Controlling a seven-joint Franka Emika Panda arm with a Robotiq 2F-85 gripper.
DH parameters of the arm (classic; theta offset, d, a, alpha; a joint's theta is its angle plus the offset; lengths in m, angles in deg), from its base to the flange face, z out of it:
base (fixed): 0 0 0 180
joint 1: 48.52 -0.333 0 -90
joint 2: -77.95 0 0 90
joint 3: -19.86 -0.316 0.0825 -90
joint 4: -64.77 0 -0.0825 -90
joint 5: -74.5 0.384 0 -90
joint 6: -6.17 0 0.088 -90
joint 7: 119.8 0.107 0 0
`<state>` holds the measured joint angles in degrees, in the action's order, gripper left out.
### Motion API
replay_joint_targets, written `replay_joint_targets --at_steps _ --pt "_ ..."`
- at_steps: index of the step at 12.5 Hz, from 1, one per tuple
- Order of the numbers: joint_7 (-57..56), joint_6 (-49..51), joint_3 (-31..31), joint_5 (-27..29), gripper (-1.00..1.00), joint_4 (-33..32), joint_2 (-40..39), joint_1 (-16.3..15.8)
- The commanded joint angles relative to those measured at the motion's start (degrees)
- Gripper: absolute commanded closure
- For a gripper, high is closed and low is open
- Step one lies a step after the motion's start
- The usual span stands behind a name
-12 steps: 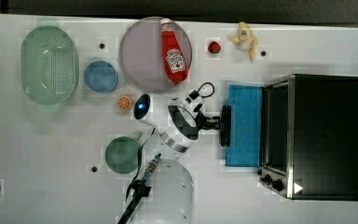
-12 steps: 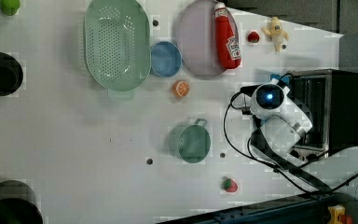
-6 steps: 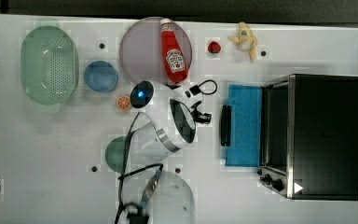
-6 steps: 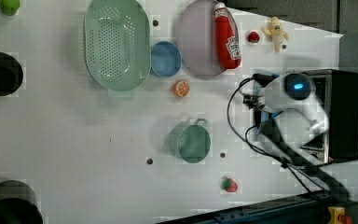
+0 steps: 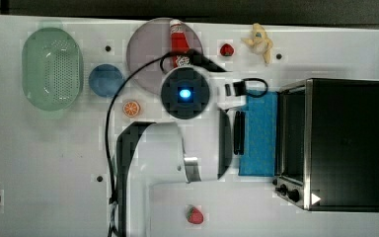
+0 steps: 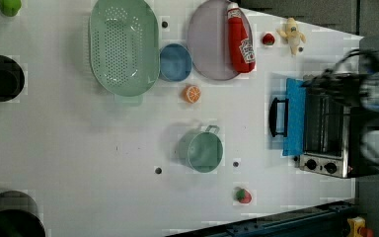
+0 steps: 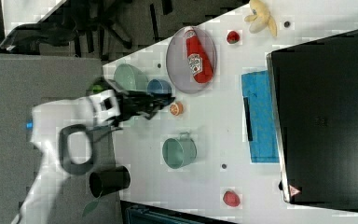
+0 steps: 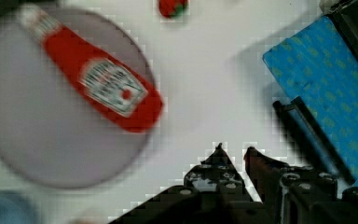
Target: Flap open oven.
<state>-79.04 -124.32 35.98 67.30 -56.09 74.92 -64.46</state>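
One oven (image 5: 345,143): I see it at the top view's right, blue door (image 5: 259,133) folded flat, handle (image 5: 238,132) outward.
Gripper (image 8: 233,154): fingers nearly together, holding nothing, above the table (image 5: 54,163) near the handle.
Ketchup bottle (image 8: 98,84): lying on the plate (image 8: 37,140).

The black oven (image 5: 343,143) is sitting at the top view's right. Its blue glass door (image 5: 259,133) is lying flapped open, flat on the worktop (image 5: 54,163), handle (image 5: 238,132) outward.

I am working a robotics lab: a white desk (image 6: 79,163) with bolt holes, toy food, grey floor around.
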Motion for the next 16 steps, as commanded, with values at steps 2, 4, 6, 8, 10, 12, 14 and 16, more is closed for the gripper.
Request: replay_joint_targets --at_steps 2,4,6,8,10,12,14,16 --pt "2.8 11.46 2.42 3.68 0.65 1.73 6.3 0.97" --pt "2.81 20.19 2.26 3.68 0.65 4.33 10.35 0.9" --pt "3.73 27.76 2.35 3.68 0.65 7.06 13.07 0.91" --pt "7.77 32.57 2.41 3.65 0.65 8.87 14.69 0.93" --pt "8.07 32.6 2.18 3.59 0.65 9.01 15.65 0.87" --pt "8.07 32.6 2.1 3.57 0.65 9.0 15.8 0.87" --pt "8.07 32.6 2.1 3.57 0.65 8.81 15.77 0.87" --pt "8.08 32.61 2.1 3.57 0.65 8.61 15.66 0.86"
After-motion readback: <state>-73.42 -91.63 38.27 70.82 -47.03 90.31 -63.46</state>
